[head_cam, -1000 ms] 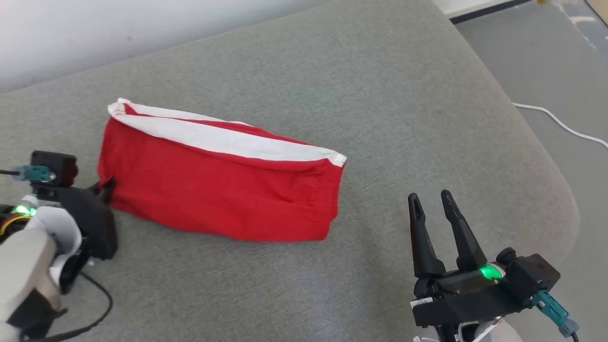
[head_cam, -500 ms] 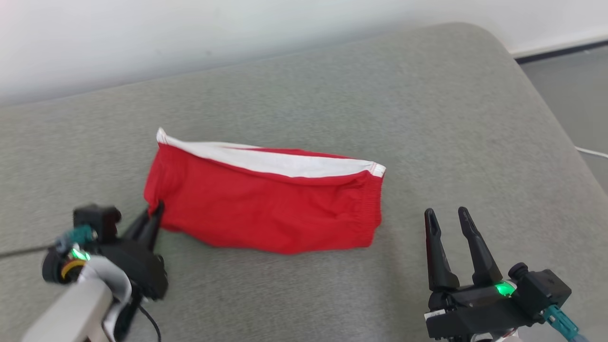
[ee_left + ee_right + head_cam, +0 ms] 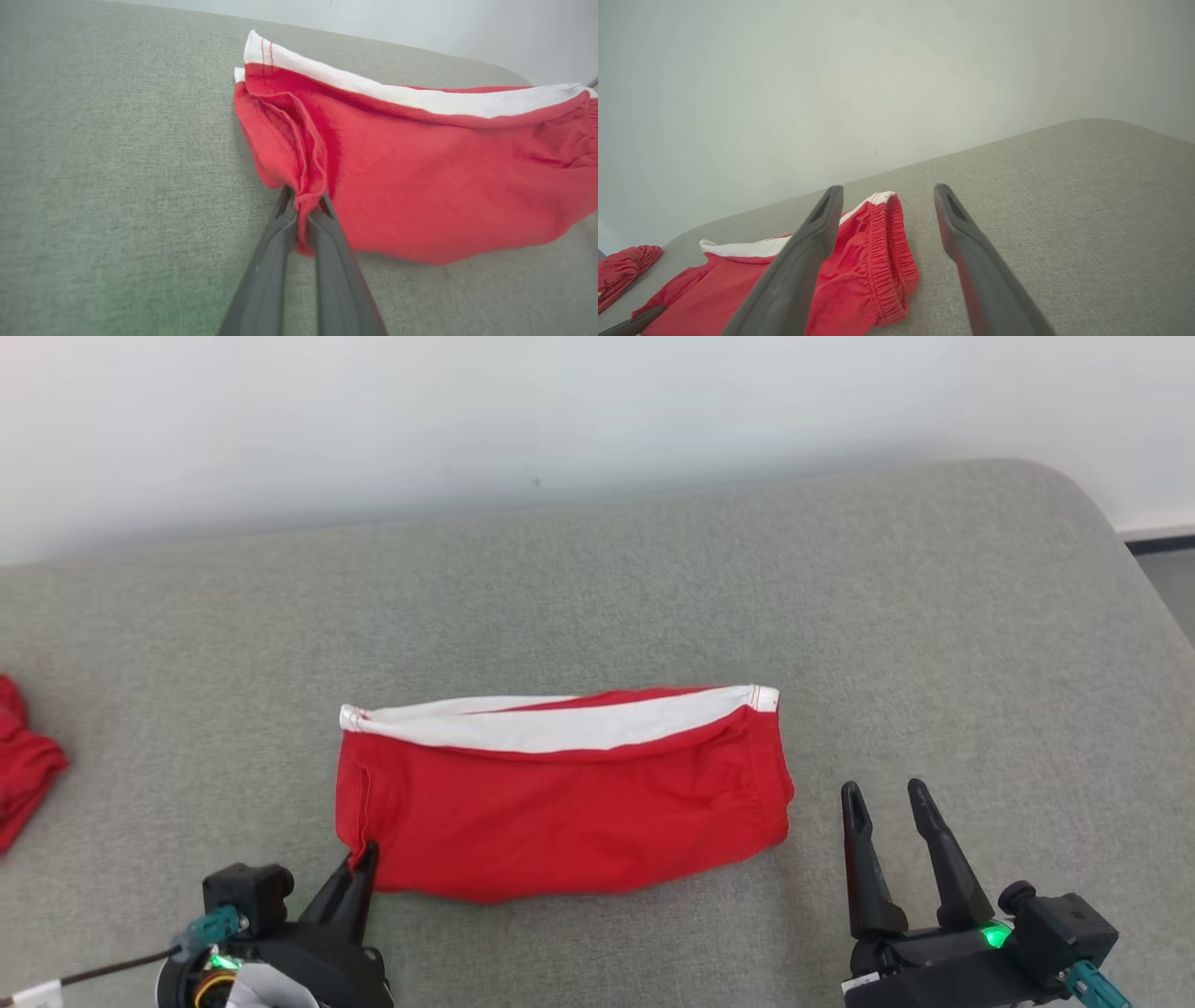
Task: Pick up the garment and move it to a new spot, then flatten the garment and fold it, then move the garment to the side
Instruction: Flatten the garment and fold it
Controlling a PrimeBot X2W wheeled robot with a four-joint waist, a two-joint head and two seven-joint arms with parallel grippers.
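Grey cushion point(image 3: 653, 579) shifted with the camera's turn; left tool point(image 3: 359, 863) still pinches the garment point(image 3: 560, 812), right tool point(image 3: 887, 793) stays spread.

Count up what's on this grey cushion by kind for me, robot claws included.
Red garments: 2, the folded garment with a white band and another red cloth at the left edge.
Grippers: 2, the left gripper shut on the folded garment's corner and the right gripper open beside it.
Total: 4.
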